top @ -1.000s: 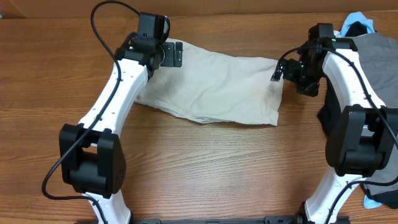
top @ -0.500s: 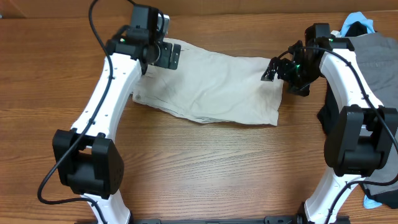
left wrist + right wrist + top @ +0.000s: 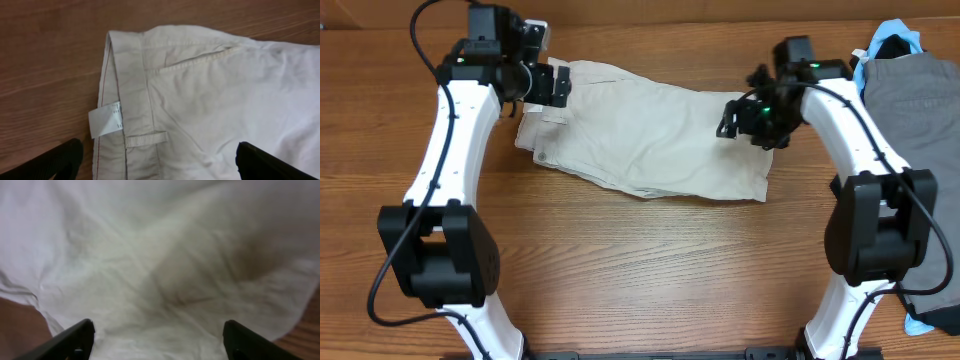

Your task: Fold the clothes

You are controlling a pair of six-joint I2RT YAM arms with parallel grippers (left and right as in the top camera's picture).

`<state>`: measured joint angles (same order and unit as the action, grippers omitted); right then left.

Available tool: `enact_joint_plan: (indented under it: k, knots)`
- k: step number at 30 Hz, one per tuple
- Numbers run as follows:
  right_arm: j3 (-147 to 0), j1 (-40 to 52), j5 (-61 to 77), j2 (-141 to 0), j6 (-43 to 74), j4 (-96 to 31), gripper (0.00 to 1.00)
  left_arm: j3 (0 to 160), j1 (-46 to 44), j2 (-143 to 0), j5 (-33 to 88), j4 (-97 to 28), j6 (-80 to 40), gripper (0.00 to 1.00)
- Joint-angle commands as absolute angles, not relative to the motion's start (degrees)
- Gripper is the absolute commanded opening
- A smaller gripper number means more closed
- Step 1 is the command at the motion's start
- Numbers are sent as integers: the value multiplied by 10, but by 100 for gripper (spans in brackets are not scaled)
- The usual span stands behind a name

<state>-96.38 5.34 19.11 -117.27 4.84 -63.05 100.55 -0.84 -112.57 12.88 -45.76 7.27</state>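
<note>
Brown wood-grain table (image 3: 650, 270) partly in view; soft even light

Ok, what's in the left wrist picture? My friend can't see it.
Cream shorts lie on a wooden table, waistband showing a small white label, a belt loop and a pocket. The left gripper is open, one dark finger in each bottom corner.

Cream shorts (image 3: 650, 140) with white label (image 3: 106, 120); brown wood-grain table (image 3: 640, 270); grey garment (image 3: 920, 100); blue cloth (image 3: 897, 36).
</note>
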Motion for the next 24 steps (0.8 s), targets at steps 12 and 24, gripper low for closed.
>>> enact_joint_plan:
  k: [12, 24]
  knots:
    - [-943, 64, 118, -1148, 75, -616, 79, 1018, 14, -1244, 145, -456, 163, 100]
    - [-936, 64, 111, -1149, 75, -620, 79, 1018, 51, -1257, 146, -418, 164, 100]
